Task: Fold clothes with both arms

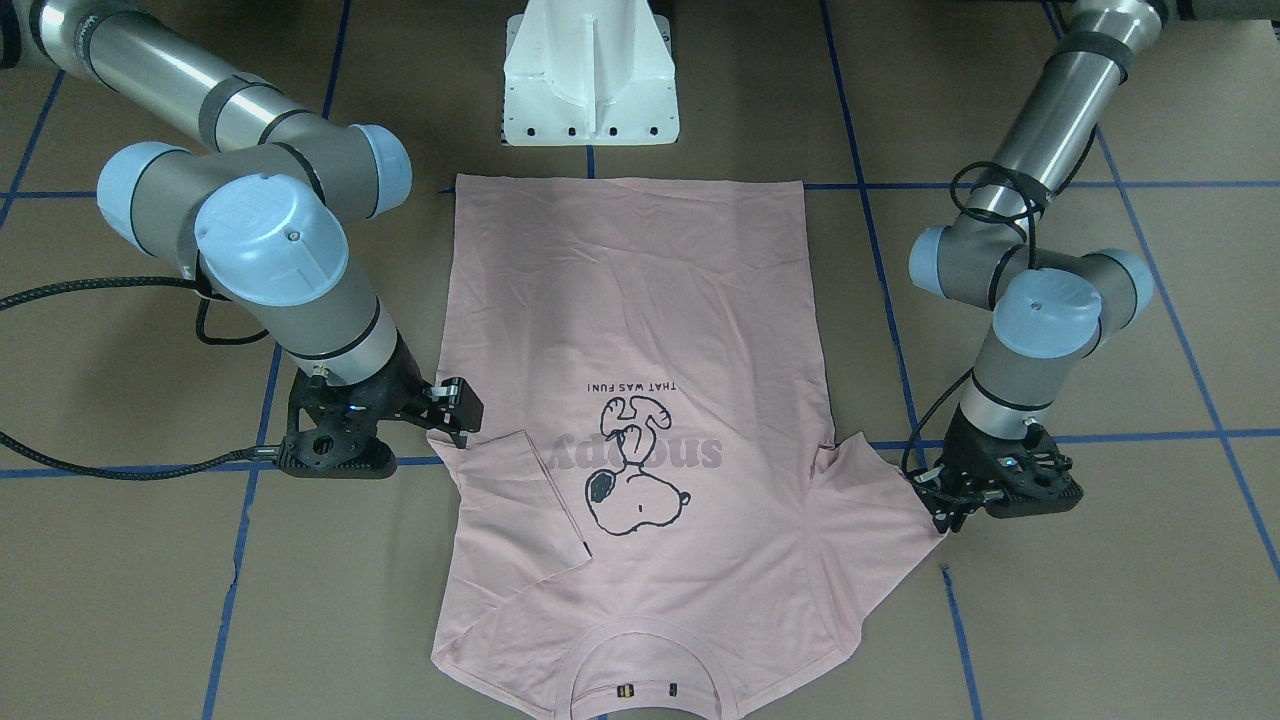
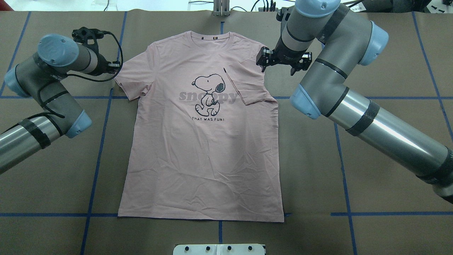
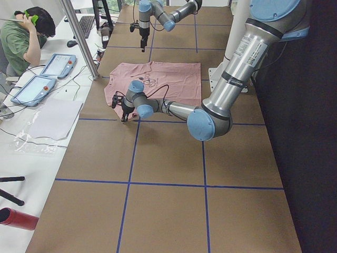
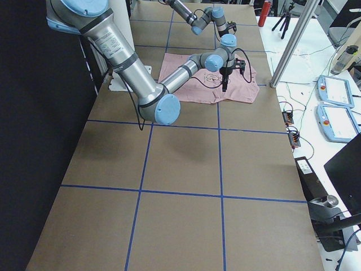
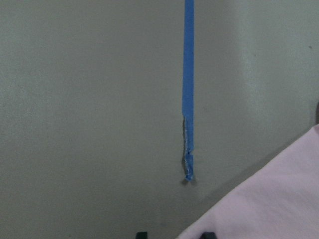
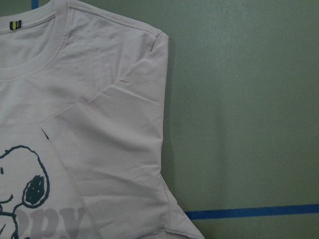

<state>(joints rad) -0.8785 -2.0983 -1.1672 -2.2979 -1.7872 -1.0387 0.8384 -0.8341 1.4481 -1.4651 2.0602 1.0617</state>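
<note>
The pale pink T-shirt [image 2: 201, 159] lies flat on the brown table, dog print [image 2: 208, 92] up and collar at the far side. The sleeve on my right side [image 6: 114, 144] is folded inward over the front, its small black tag showing. My right gripper [image 2: 279, 69] hangs above that shoulder, open and empty. The other sleeve [image 2: 129, 83] lies spread out. My left gripper [image 2: 115, 66] is low at that sleeve's outer edge. In the left wrist view its fingertips [image 5: 142, 234] stand apart, with the sleeve corner [image 5: 279, 199] beside them.
The white pedestal base [image 1: 590, 80] stands at the shirt's hem side. Blue tape lines [image 5: 188, 89] grid the table. An operator [image 3: 29, 31] sits at a side desk with tablets [image 3: 34, 87] beyond the table's far edge.
</note>
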